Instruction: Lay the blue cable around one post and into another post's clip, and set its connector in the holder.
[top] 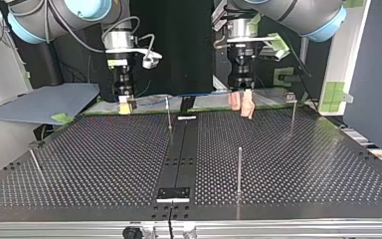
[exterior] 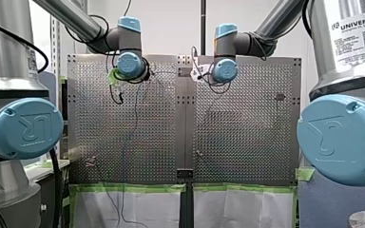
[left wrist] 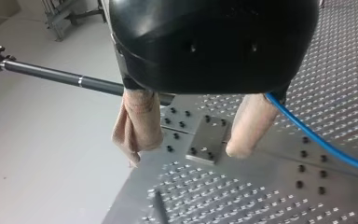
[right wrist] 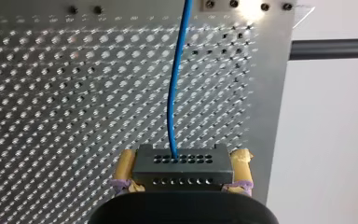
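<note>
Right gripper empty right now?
No, the right gripper is shut on the grey connector, with the blue cable running out of it.

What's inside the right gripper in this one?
The right gripper clamps a grey connector between yellow pads; the blue cable leaves one hole. The connector's rear is hidden by the gripper body.

1. My right gripper (top: 128, 105), at the view's left, is hanging over the far edge of the table (top: 104, 149), its yellow pads pinching a small connector (top: 128, 102).
2. My left gripper (top: 242, 105), at the right, is hovering there with its beige pads apart.
3. The blue cable (top: 201, 93) is lying between them.
4. Thin posts (top: 239, 169) are standing upright, well apart.
</note>
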You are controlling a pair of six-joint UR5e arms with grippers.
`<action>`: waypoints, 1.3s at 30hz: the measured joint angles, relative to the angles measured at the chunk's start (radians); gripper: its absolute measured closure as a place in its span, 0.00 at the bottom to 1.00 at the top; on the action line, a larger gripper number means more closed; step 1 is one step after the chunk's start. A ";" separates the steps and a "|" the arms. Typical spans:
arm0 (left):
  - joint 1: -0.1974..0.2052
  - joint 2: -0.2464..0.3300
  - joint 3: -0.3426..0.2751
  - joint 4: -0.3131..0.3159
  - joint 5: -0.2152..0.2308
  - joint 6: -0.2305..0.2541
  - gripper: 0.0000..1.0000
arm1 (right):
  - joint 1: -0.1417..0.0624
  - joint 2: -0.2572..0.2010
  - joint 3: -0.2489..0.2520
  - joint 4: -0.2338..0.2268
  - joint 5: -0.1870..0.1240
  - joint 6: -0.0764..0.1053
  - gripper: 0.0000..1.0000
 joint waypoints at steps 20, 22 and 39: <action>0.094 -0.028 0.192 -0.192 0.058 0.020 0.00 | 0.001 0.007 -0.180 0.150 -0.003 0.000 0.97; 0.111 -0.028 0.209 -0.209 0.075 0.018 0.00 | 0.001 0.008 -0.197 0.168 -0.005 -0.002 0.97; 0.222 -0.046 0.348 -0.280 0.207 -0.017 0.00 | 0.000 0.012 -0.342 0.252 -0.020 -0.001 0.97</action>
